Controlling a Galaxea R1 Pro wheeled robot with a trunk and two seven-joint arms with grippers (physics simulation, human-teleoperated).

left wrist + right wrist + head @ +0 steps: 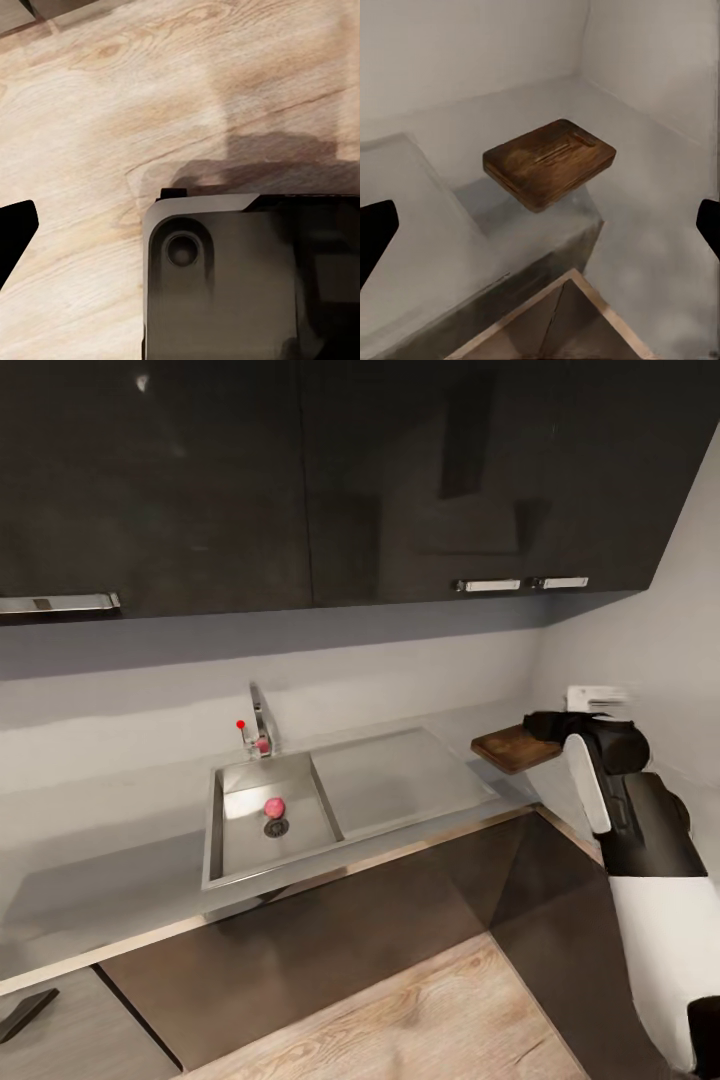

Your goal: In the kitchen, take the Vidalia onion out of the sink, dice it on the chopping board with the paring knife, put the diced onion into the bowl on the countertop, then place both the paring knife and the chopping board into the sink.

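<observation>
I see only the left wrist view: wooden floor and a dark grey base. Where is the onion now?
Observer: The onion lies in the sink, beside the drain.
Operator: And where is the chopping board?
Observer: The chopping board is over the countertop, to the right of the sink, near the corner wall.
Operator: Is the right gripper holding it?
Observer: No. The right gripper faces the board from a distance, with its fingers wide open and empty.
</observation>
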